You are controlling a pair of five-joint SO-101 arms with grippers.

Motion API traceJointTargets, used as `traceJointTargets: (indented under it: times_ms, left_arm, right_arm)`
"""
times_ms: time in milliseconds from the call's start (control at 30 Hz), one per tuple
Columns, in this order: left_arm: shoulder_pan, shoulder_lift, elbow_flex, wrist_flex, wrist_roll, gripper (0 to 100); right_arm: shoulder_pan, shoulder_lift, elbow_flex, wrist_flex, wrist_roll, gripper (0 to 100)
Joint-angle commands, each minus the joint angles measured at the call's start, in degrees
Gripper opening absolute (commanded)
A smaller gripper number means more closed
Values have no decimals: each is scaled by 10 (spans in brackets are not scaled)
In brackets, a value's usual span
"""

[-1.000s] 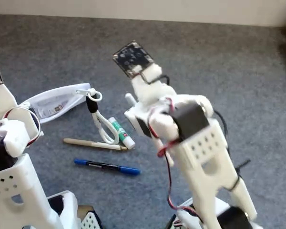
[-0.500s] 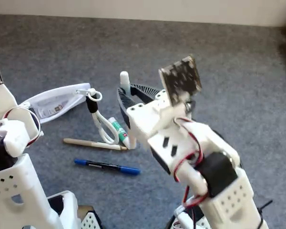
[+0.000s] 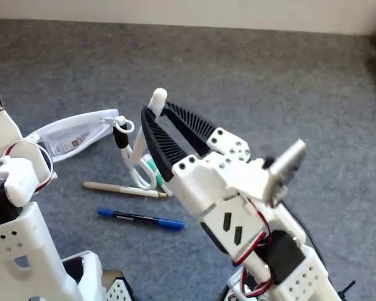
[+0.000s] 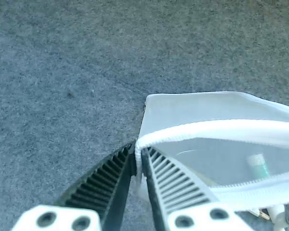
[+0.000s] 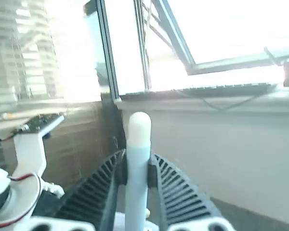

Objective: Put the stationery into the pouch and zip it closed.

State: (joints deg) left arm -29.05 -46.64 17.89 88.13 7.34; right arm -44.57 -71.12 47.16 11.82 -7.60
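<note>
Over the last second the right arm's wrist has rolled over and swung up. Its camera board, earlier at the top, now sits toward 3 o'clock, and the right tool (image 3: 155, 111) points toward 11 o'clock in the high view. That tool is clenched on a white-capped marker (image 3: 157, 98), with the cap standing clear above the black fingers and the barrel pinched between them, off the counter (image 3: 288, 81). The left tool (image 4: 137, 155) is clamped on the rim of the white pouch (image 4: 207, 110), at one end of its open mouth. The pouch lies on the grey counter at 9 o'clock of the marker. A wooden pencil (image 3: 122, 188) lies at 5 o'clock of the pouch, and a blue pen (image 3: 141, 219) lies near it at 6 o'clock. A green-and-white tube (image 3: 151, 166) shows just beside the right tool's fingers.
</note>
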Motion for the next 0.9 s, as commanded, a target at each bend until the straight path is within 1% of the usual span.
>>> traceJointTargets:
  times_ms: [0, 233, 400, 867]
  left_arm:
    - [-6, -6, 4, -8, -5, 7]
    - [-6, -6, 4, -7, -5, 7]
    - [-6, -6, 4, -6, -5, 7]
    - [-6, -6, 4, -6, -5, 7]
  right_arm:
    - [-7, -19, 39, -147, -4, 5]
    - [-47, -16, 94, -310, -4, 5]
    - [-74, -5, 95, -364, -4, 5]
    - [-72, 261, 93, -562, -1, 5]
